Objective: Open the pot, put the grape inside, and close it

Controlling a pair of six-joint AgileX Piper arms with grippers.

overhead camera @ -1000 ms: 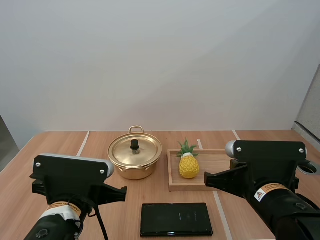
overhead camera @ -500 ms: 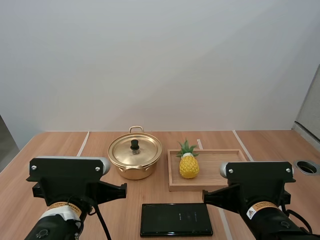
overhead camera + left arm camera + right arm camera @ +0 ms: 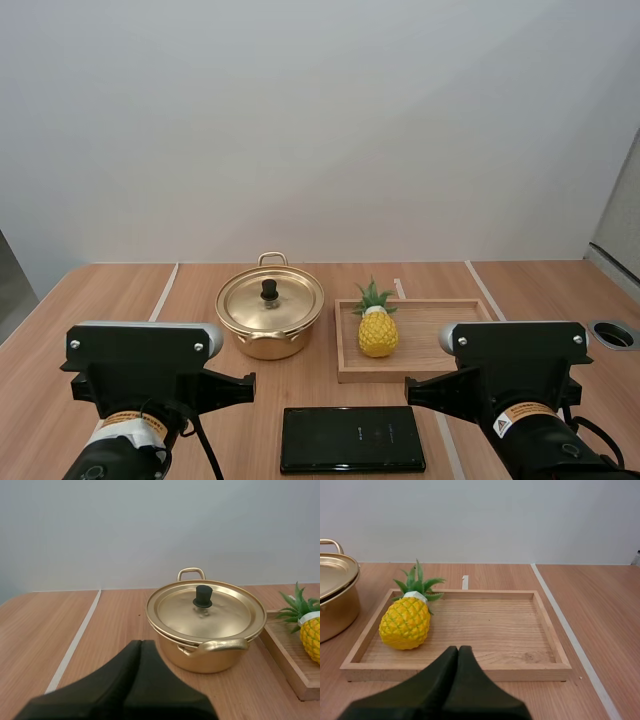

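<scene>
A gold pot [image 3: 270,318] with its lid [image 3: 270,298] on and a black knob stands at the table's middle. A yellow pineapple [image 3: 377,328] lies at the left end of a wooden tray [image 3: 445,322] to the pot's right. In the left wrist view my left gripper [image 3: 141,642] is shut on nothing, a short way in front of the pot [image 3: 207,645]. My right gripper [image 3: 458,648] is also shut on nothing, just before the tray's near rim [image 3: 455,672], with the pineapple [image 3: 406,621] beyond it. Both arms sit low near the table's front edge.
A flat black slab [image 3: 352,438] like a phone lies on the table in front of the pot and tray, between the two arms. A round cable hole [image 3: 613,335] sits at the far right. White seam lines run along the tabletop.
My right arm has drawn back and down toward the front edge, shifting a little left. My left arm has settled slightly lower. Pot, tray and pineapple have not moved.
</scene>
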